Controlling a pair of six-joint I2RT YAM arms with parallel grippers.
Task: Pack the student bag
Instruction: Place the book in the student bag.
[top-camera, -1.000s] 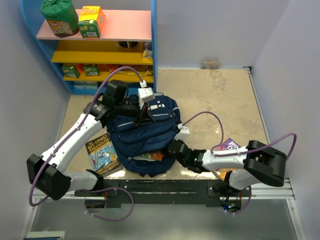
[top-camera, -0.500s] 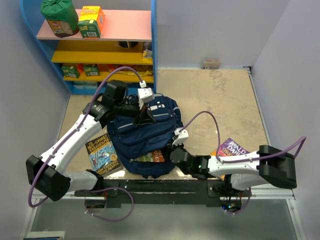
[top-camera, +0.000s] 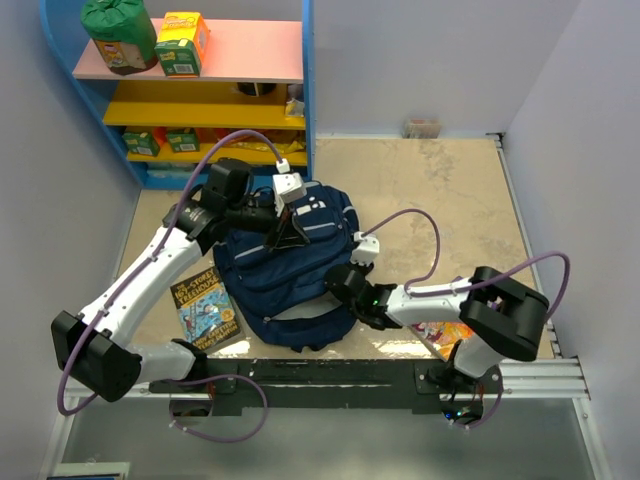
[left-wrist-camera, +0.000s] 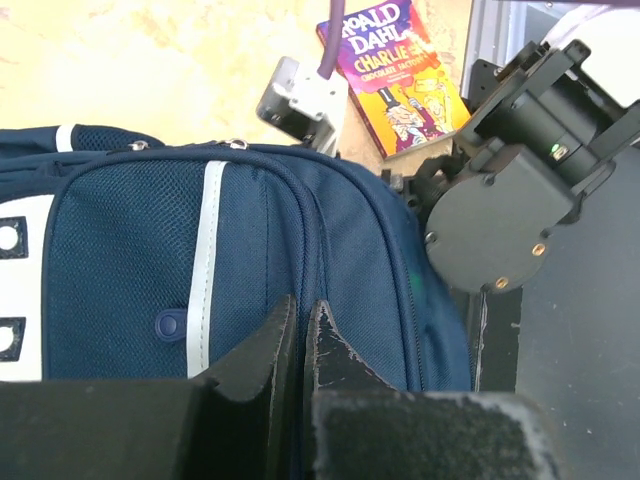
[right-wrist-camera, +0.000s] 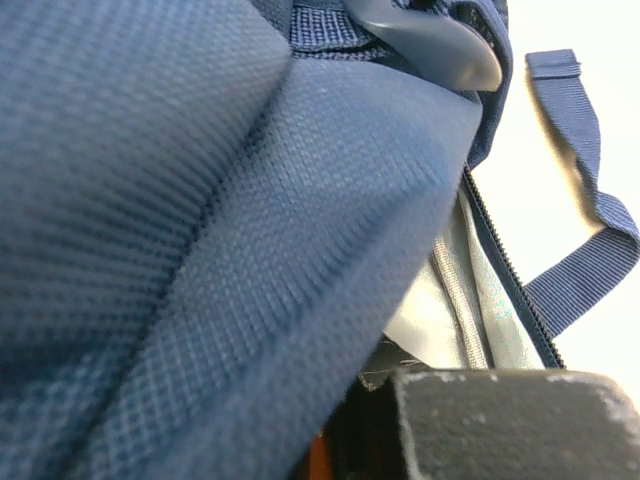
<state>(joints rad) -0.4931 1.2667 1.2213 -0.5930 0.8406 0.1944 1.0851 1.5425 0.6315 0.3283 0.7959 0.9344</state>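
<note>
The navy-blue student bag lies on the floor between the arms, its white patch toward the shelf. My left gripper is shut on a fold of the bag's fabric near the top. In the left wrist view the jaws pinch a seam beside the light stripe. My right gripper is reaching into the bag's opening, under the flap. In the right wrist view blue fabric covers the fingers, with grey lining and a sliver of orange below. It is shut.
A Roald Dahl book lies on the floor under my right arm and also shows in the left wrist view. A treehouse book lies left of the bag. A blue shelf unit stands at the back left. A loose strap trails on the floor.
My right gripper has moved up along the bag's right side and its arm has folded in. The orange book seen in the bag's opening no longer shows. My left gripper has kept its hold.
</note>
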